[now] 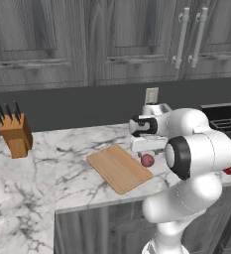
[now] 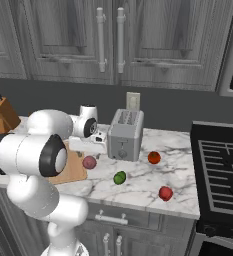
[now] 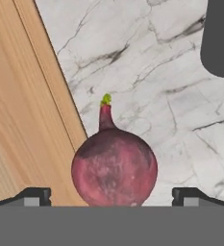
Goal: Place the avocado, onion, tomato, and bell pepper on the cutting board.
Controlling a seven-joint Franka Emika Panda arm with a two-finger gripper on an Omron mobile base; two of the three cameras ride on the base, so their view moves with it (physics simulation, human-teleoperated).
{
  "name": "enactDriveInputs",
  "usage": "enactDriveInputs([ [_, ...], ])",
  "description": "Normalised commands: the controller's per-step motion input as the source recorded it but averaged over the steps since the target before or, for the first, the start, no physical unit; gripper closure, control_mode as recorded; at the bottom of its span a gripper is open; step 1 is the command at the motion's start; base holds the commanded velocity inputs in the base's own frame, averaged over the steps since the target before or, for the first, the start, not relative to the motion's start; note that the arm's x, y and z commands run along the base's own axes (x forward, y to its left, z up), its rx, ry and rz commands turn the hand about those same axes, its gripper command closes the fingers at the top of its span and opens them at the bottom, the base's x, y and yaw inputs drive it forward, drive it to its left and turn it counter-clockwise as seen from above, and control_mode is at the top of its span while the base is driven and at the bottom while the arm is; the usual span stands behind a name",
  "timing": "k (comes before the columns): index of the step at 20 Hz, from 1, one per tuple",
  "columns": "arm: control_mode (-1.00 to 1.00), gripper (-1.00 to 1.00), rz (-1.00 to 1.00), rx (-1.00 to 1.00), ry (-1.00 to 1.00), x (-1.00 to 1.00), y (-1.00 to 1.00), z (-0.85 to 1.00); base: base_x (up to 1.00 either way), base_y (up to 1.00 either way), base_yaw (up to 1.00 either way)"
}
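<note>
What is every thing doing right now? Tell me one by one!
gripper: open, poised around the onion, not gripping
onion: on the counter, beside the board
cutting board: flat, bare
avocado: on the counter
cabinet doors: closed

Even soft light, faint shadows, sharp render

I see a matt board [image 3: 22, 110] of pale wood with fine straight grain, lying on a smooth white marble counter [image 3: 152, 72] with grey veins. The onion [image 3: 114, 168] has a mottled purple skin with a soft sheen. The toaster [image 2: 125, 134] looks like brushed grey metal, the knife block [image 1: 16, 135] like plain wood, and the cabinets [image 2: 138, 40] like grey grained wood with metal handles [image 2: 101, 37].
</note>
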Motion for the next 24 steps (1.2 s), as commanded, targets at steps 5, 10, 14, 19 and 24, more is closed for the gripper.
enactDriveInputs([
  [5,-1.0,-1.0,0.0,0.0,0.0,0.0,0.0,-0.26,0.0,0.0,0.0],
  [10,-1.0,-1.0,0.0,0.0,0.01,0.02,0.0,-0.33,0.0,0.0,0.0],
  [14,-1.0,-1.0,0.0,0.0,0.03,0.03,0.0,-0.35,0.0,0.0,0.0],
  [19,-1.0,1.0,0.0,0.01,0.01,-0.08,0.0,-0.06,0.0,0.0,0.0],
  [24,-1.0,1.0,0.0,0.01,-0.01,-0.42,0.02,0.34,0.0,0.0,0.0],
])
